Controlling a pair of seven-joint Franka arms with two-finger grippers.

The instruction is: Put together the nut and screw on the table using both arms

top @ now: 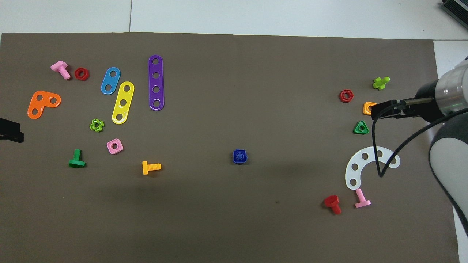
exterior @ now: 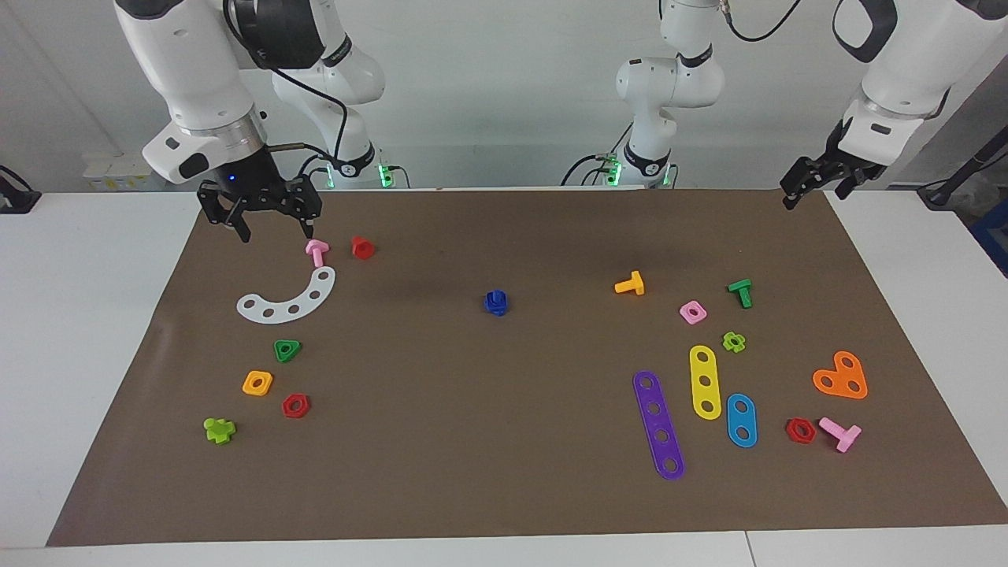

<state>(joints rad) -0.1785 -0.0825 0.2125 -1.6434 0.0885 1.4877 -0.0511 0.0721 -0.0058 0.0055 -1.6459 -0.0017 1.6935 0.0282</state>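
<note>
1. Facing view, task parts: the nut (exterior: 495, 302) and the screw (exterior: 497, 296) sit as one small dark-blue lump near the middle of the brown mat (exterior: 472, 425) on the table (exterior: 79, 354). They are touching and well apart from every other toy. From overhead the lump reads as a rounded square with a round centre, so the two appear already joined, though how far they are threaded cannot be told.
2. Right gripper (exterior: 272, 228): hangs over the mat, well in from the edge nearest the robots, toward the right arm's end of the table. It is high above a small orange square nut. Its jaws are spread and hold nothing.
3. Left gripper (exterior: 815, 191): hovers by the middle of the mat's side edge toward the left arm's end, with its jaws parted and empty (this arm is moving).
4. Handling, as a judgement: both parts are probably light, stiff, smooth plastic that could skid or tip if nudged.
5. Where to grip, also a judgement: the nut's flat sides suit one pair of jaws and the screw's triangular head the other. A pinch across rounded corners may slip.
</note>
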